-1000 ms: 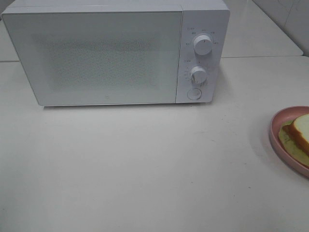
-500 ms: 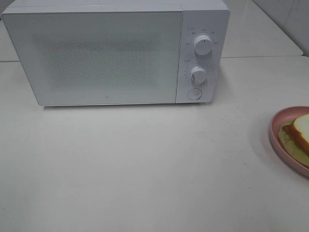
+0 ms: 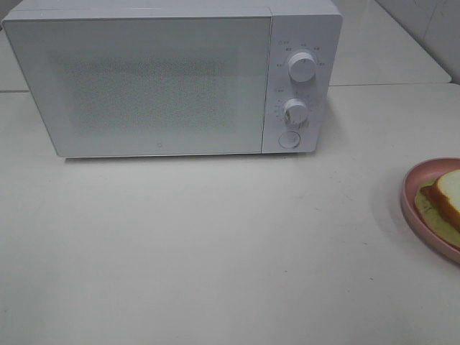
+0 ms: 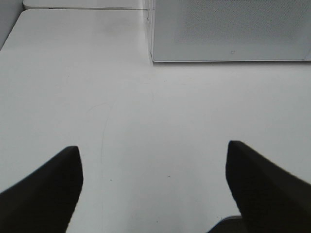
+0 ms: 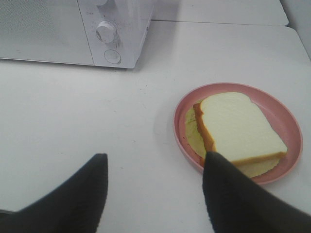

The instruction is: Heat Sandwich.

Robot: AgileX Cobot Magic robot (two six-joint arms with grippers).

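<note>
While the microwave (image 3: 172,79) stands shut at the back of the white tabletop (image 3: 215,244), the sandwich (image 5: 238,128) lies on a round pink plate (image 5: 284,114) well off to the microwave's right, at the right edge of the high view. Its top slice of white bread has a tan crust, and pale green lettuce shows under it along the side nearer the microwave, with a thin reddish layer at the crust edge. The sandwich covers most of the plate's middle and stays within the rim.

The microwave's door is a pale panel with a speckled window; to the right of the door sit two white knobs, the upper knob (image 3: 302,65) above the lower knob (image 3: 295,112), and a round button (image 3: 289,140) below them.

Neither arm appears in the high view. The left gripper (image 4: 153,160) hovers over bare tabletop in front of the microwave's left corner, its jaws wide apart with nothing between them. The right gripper (image 5: 155,170) hangs over the tabletop just beside the plate, jaws apart and empty; in its wrist view one dark finger (image 5: 243,199) overlaps the plate's near rim and a corner of the bread, though whether it touches them I cannot tell.
</note>
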